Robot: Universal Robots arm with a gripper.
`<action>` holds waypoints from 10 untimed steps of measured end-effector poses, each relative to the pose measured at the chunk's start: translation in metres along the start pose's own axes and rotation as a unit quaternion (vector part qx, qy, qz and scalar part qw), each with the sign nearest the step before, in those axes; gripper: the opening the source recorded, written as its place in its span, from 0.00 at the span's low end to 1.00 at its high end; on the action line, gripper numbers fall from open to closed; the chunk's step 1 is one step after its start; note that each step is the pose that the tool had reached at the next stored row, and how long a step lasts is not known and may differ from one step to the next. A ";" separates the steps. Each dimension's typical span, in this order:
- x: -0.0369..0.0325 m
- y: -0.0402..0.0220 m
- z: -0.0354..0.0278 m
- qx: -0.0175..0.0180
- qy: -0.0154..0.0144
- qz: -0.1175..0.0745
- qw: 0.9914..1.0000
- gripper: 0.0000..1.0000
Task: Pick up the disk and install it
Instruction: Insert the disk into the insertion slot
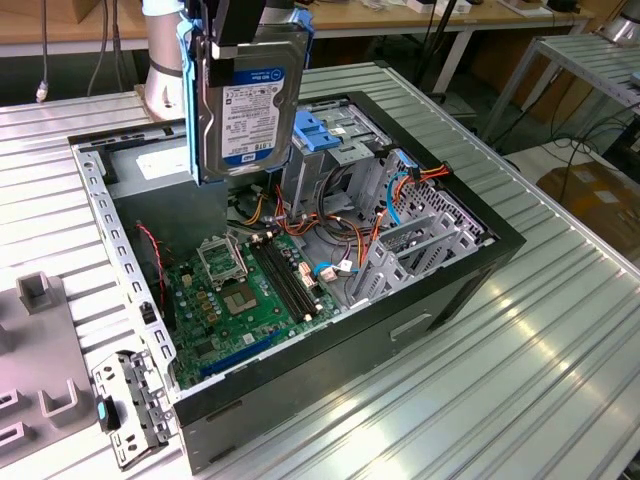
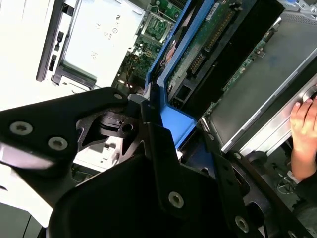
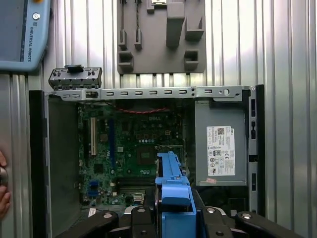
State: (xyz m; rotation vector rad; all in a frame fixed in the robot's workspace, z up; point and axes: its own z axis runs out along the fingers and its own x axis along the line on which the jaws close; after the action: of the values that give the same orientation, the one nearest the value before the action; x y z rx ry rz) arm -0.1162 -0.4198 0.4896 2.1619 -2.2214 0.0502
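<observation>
In the exterior view the disk (image 1: 245, 95) hangs on edge above the open computer case (image 1: 430, 310), its white-and-blue label facing the camera and a blue carrier frame around its edges. My gripper (image 1: 243, 28) is shut on its top end. The disk is over the back part of the case, just to the exterior view's left of the grey drive cage (image 1: 335, 140) with the blue latch. In both wrist views the blue carrier (image 3: 171, 191) sits clamped between my black fingers (image 2: 158, 144). The disk's circuit-board side (image 2: 208, 44) faces the second wrist camera.
The motherboard (image 1: 250, 290) lies on the case floor, with orange and blue cables (image 1: 400, 185) beside the cage. The grey power-supply box (image 3: 220, 148) sits in a case corner. A person's hand (image 2: 303, 134) rests on the table near the case. A grey fixture plate (image 1: 40, 350) and a metal bracket (image 1: 130, 405) lie on the table.
</observation>
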 end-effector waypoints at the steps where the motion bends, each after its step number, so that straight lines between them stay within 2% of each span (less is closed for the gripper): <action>1: 0.0007 -0.0003 0.0001 0.000 0.000 0.000 1.000 0.37; 4: 0.0085 -0.0009 0.0008 0.000 0.000 0.000 1.000 0.37; 10: 0.0103 -0.0010 0.0010 0.000 0.000 0.000 1.000 0.37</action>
State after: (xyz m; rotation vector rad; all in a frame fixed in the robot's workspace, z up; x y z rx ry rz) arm -0.1155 -0.4302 0.4891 2.1617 -2.2212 0.0506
